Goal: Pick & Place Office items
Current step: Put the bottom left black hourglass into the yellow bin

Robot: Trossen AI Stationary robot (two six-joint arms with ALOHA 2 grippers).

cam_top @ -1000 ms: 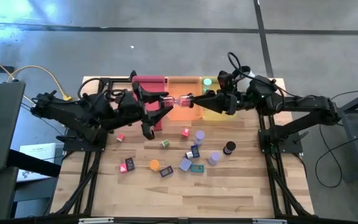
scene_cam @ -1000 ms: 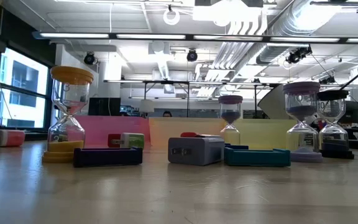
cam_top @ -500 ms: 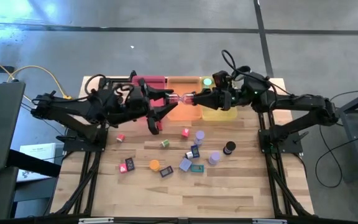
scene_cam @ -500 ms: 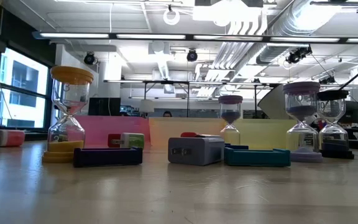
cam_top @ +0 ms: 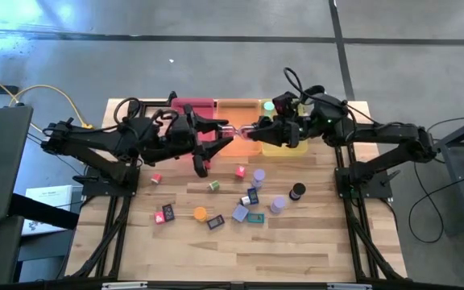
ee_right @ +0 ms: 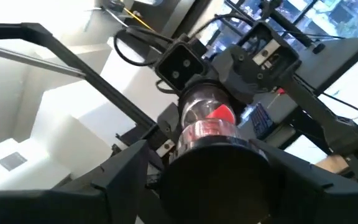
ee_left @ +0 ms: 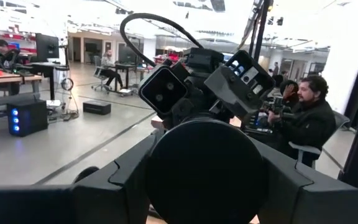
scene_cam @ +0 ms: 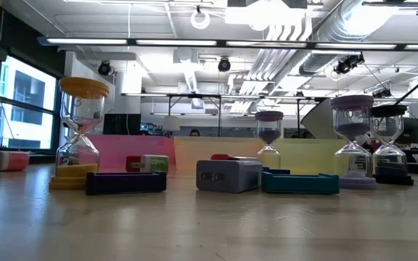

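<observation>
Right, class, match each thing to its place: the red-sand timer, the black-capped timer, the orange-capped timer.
1 red-sand timer
2 black-capped timer
3 orange-capped timer

A on the table, farthest toward the right arm
B on the table, toward the left arm's side
C gripped between left gripper and right gripper

Pairs: 1-C, 2-A, 3-B

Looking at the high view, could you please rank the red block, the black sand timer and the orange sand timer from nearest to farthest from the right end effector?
From the right end effector, over the trays:
1. Red block, just below it, mid-table.
2. Black sand timer, toward the right side.
3. Orange sand timer, lower left, farthest.
</observation>
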